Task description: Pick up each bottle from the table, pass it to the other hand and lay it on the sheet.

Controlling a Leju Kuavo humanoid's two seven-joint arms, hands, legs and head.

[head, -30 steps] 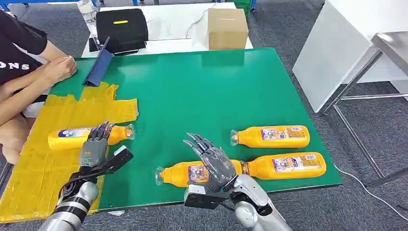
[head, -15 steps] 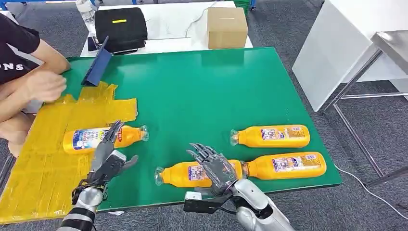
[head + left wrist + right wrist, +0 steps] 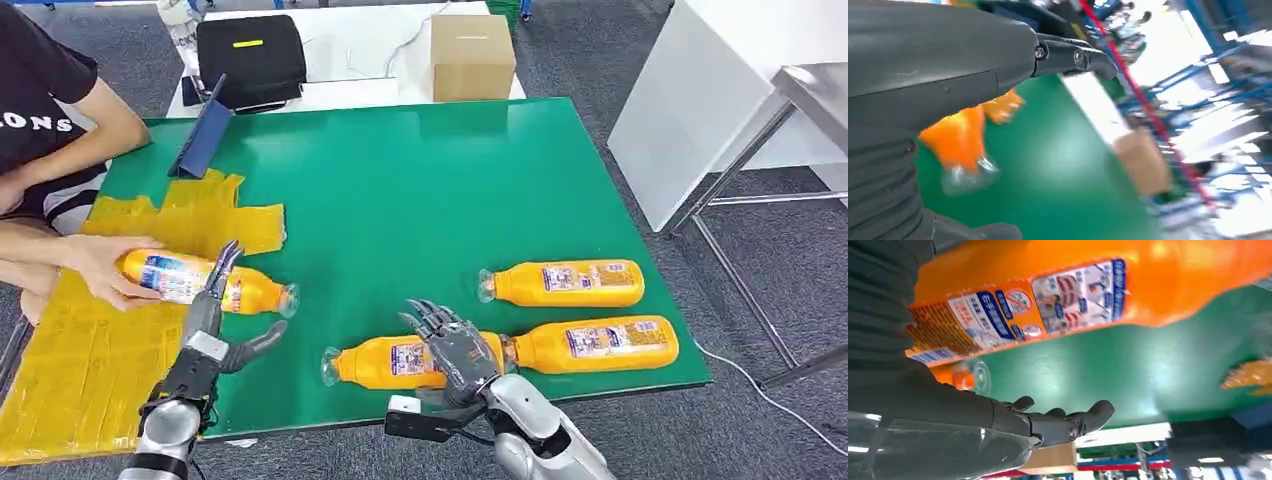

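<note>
Right hand (image 3: 455, 350): fingers (image 3: 428, 318) spread and empty, hovering over the middle of the nearest bottle (image 3: 400, 361), which lies on its side directly beneath them with its clear neck pointing away from the palm, toward the left arm. In the right wrist view the bottle's label (image 3: 1033, 302) sits close above the extended fingertips (image 3: 1083, 422) — no contact can be made out.

Left hand (image 3: 213, 325): fingers apart, holding nothing, just short of the delivered bottle (image 3: 200, 281). That bottle lies at the inner edge of the yellow sheet (image 3: 90, 350), its neck out over the green, and a person's hand (image 3: 100, 268) grips its far end.

For the step in hand, judged to be the pick-up of the nearest bottle, the fingers should close around the labelled mid-body, not the tapered neck, so the round body neither rolls nor tips when lifted and leaves a free end for the transfer.

Beyond the right fingers, two more bottles: one (image 3: 590, 343) end to end with the nearest bottle, another (image 3: 562, 283) just past it.

Surface: a green table top (image 3: 420, 190) — smooth and flat. Beyond it, a white table with a black bag (image 3: 250, 55) and a cardboard box (image 3: 472, 58); grey carpet (image 3: 590, 60) around.
</note>
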